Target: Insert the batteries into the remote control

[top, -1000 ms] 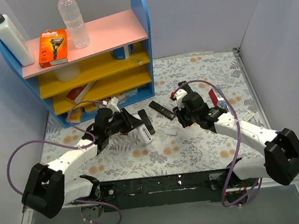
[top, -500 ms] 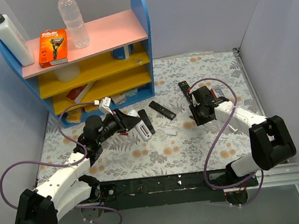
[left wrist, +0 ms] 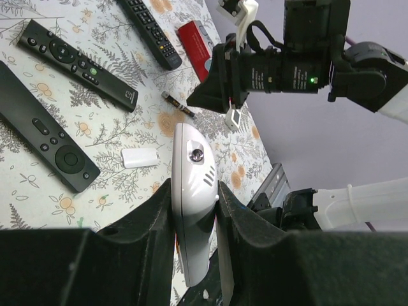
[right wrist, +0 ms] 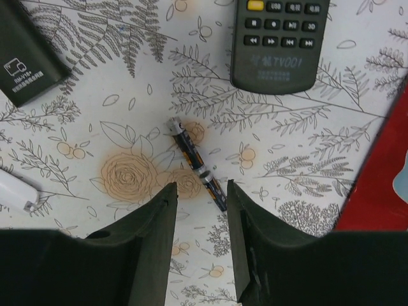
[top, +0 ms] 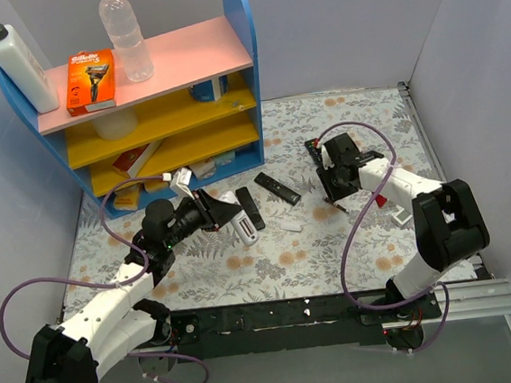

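I record loading as not yet begun: my left hand pinches the white remote above the counter, while my right hand hangs spread over two batteries lying end to end, neither lifted nor fitted.

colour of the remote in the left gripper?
The remote is white; shows best in the left wrist view.

Two dark batteries lie end to end mid-frame on the flowered cloth, slanting toward the lower right. The right gripper fingers rise from the bottom edge, spread apart, flanking the lower one. A grey remote sits at upper right.
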You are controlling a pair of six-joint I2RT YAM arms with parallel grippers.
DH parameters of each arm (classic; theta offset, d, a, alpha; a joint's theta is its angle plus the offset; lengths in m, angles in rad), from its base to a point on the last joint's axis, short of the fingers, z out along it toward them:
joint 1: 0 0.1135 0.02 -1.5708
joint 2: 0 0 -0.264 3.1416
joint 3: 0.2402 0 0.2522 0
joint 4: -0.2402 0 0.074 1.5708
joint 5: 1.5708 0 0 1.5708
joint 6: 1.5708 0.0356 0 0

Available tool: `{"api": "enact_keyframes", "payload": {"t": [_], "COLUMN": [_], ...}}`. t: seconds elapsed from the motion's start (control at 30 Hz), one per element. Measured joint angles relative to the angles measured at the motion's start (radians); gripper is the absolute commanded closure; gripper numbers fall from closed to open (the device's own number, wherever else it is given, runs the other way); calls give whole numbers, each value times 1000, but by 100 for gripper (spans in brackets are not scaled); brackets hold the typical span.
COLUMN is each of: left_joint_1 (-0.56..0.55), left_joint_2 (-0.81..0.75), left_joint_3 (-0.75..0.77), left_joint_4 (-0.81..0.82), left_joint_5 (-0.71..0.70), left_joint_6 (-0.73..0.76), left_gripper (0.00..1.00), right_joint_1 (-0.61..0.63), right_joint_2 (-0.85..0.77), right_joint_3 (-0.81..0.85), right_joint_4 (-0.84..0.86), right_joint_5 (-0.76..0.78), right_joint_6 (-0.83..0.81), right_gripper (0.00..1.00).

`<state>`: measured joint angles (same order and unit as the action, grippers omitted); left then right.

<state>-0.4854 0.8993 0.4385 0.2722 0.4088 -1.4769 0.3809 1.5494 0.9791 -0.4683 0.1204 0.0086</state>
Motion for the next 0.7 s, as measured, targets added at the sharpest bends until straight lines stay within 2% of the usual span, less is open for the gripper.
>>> {"api": "enact_keyframes", "payload": {"t": [0.43,0.7], "left_joint_1": [0,0], "left_joint_2": [-28,-31], "left_joint_3": [-7,-7], "left_joint_4": [-14,-33], "left_joint_5": [3,3], "left_joint_6": [15,16], "left_gripper": [100,100], "right_joint_1": [0,8], "right_joint_2": [196,270], "right_joint_3": [154,190], "right_joint_4": [-13,-50], "right_joint_5": [-65,-72], "right_joint_6": [-47,-66], "right_gripper": [61,68]}}
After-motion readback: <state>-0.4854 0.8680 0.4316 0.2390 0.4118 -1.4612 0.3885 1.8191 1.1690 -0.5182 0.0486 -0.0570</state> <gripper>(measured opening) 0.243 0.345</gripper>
